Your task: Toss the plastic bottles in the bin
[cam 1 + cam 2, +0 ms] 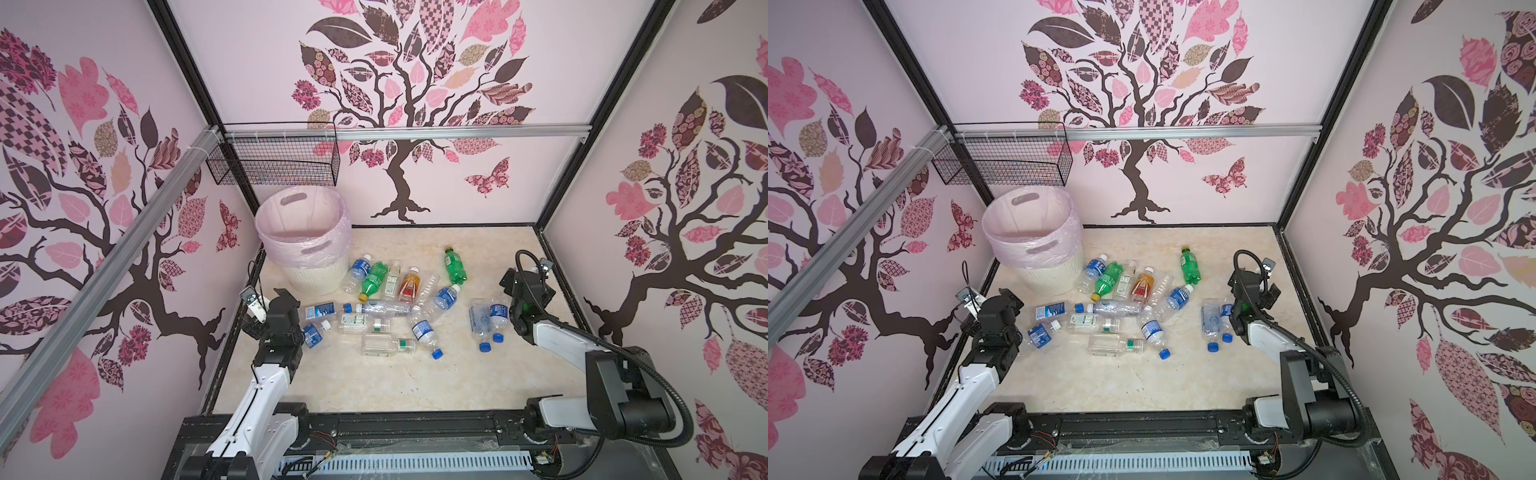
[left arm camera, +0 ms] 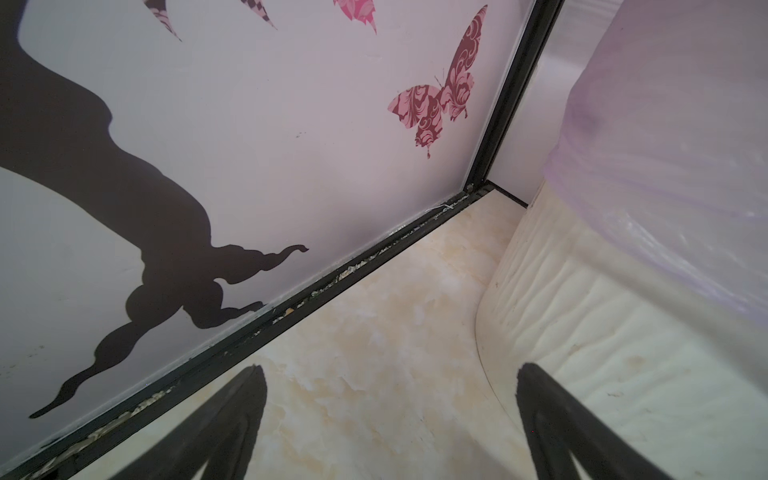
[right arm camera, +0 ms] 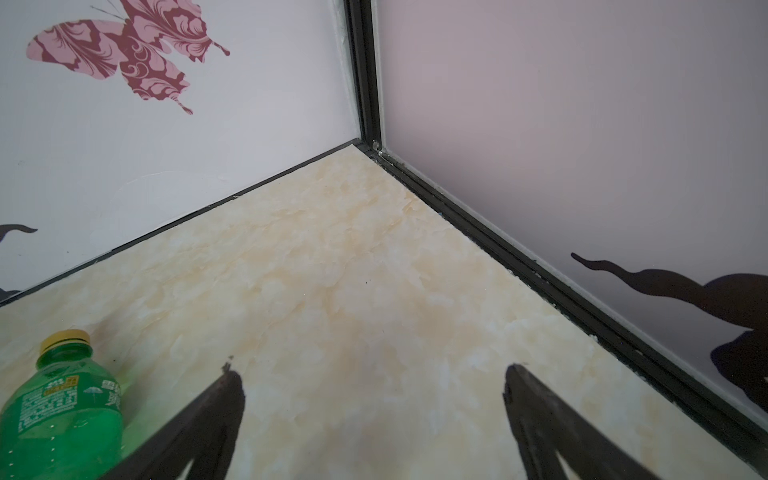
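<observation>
left gripper stood spread, empty; bin just beyond one finger | right gripper stood spread, empty; green bottle just outside one finger | plastic bottles lay between both grippers | judged best: straddle one bottle crosswise mid-body, clear bin rim before release

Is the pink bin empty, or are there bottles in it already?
Empty as far as shown: in a top view the bin holds only its pink liner; its bottom is hidden.
</observation>
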Robot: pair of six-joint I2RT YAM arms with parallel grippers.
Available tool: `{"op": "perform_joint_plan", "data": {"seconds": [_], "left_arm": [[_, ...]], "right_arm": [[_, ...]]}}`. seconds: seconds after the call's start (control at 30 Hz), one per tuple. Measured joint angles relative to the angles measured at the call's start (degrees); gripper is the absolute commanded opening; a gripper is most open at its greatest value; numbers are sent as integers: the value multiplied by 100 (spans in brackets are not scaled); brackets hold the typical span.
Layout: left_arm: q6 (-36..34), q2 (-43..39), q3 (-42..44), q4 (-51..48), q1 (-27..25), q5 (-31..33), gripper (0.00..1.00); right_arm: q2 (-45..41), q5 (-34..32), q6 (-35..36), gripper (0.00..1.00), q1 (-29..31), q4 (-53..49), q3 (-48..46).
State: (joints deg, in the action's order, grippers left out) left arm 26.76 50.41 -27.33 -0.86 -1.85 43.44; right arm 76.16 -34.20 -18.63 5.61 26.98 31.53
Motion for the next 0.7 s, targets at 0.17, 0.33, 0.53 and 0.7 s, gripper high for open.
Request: {"op": "perform_joint_plan", "data": {"seconds": [0.17, 0.33, 0.53, 0.7], "left_arm": [[704, 289, -977, -1644, 0, 66, 97], [1290, 682, -1703, -3042, 0, 35, 97], [1762, 1193, -2918, -4699, 0, -170, 97], [1578, 1215, -3630, -5337, 0, -708, 97]], "right_arm": [[-251, 417, -105, 100, 4, -435, 4], [-437, 732, -85, 100, 149, -1025, 212], [-533, 859, -50, 99, 833, -1718, 807], [-533, 1115, -74, 100, 992, -2516, 1351]]}}
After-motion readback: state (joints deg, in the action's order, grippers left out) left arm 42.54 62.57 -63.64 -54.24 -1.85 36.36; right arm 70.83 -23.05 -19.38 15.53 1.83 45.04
